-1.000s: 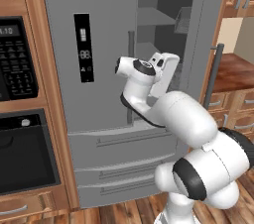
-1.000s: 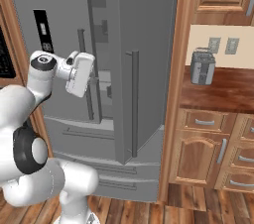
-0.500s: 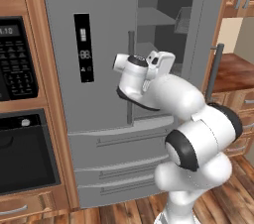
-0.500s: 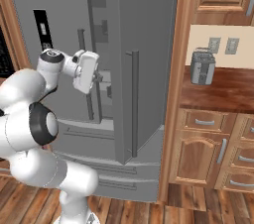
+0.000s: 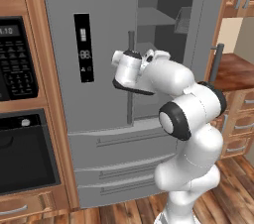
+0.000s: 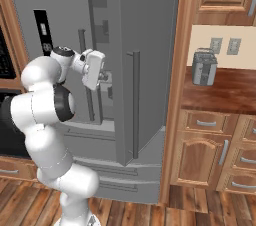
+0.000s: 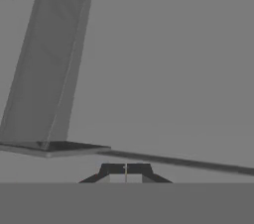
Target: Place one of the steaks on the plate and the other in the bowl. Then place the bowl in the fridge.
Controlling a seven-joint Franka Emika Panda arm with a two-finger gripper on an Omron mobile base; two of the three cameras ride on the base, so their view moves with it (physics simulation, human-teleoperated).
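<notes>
Facing the fridge [image 5: 99, 94] at centre frame, the gripper [image 7: 126, 169] is sitting clenched and empty, close to grey steel. The right door [image 6: 145, 60] is standing open, upper right in the left base view. Judging the step: withdrawing squarely, avoiding the bar handle [image 6: 134, 105].

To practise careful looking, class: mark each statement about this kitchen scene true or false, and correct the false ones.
1. The fridge's right door stands open. True.
2. The gripper is wide open. False: its fingertips are shut together, holding nothing.
3. A toaster sits on the wooden counter. True.
4. The dispenser panel is white. False: it is black.
5. A steak lies on the counter by the toaster. False: no steak is there.
</notes>
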